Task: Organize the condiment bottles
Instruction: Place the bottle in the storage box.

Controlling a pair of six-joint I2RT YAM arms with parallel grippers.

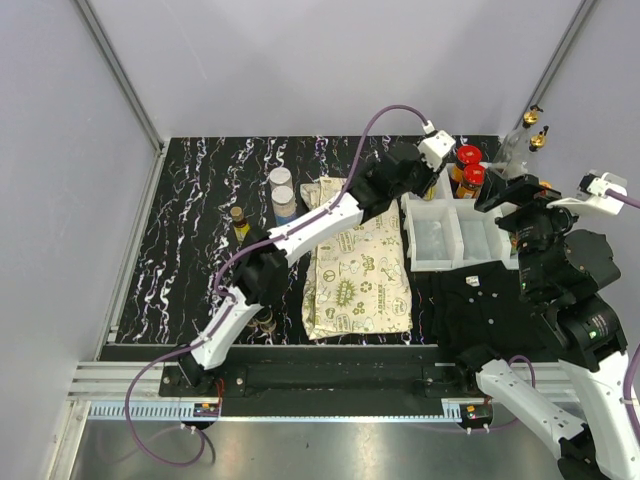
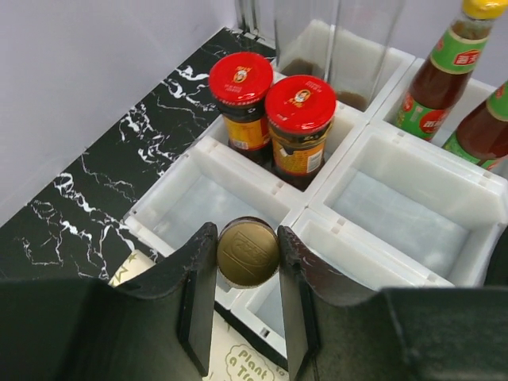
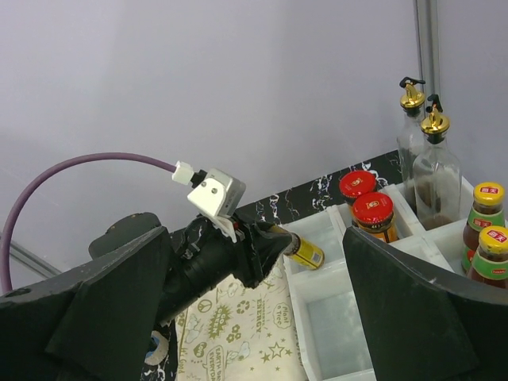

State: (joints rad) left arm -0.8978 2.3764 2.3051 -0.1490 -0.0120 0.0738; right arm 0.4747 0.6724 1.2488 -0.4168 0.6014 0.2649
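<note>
My left gripper is shut on a small bottle with a gold cap and a yellow label, and holds it tilted over the back-left compartment of the white bins. Two red-capped jars stand together in a back compartment. Two green-labelled sauce bottles and two glass bottles with gold pourers stand in the back right compartments. My right gripper is wide open and empty, raised to the right of the bins.
The cream patterned cloth lies left of the bins. Two white-capped clear jars, a small dark bottle and another bottle by the left arm stand on the black marbled table. A black cloth lies front right.
</note>
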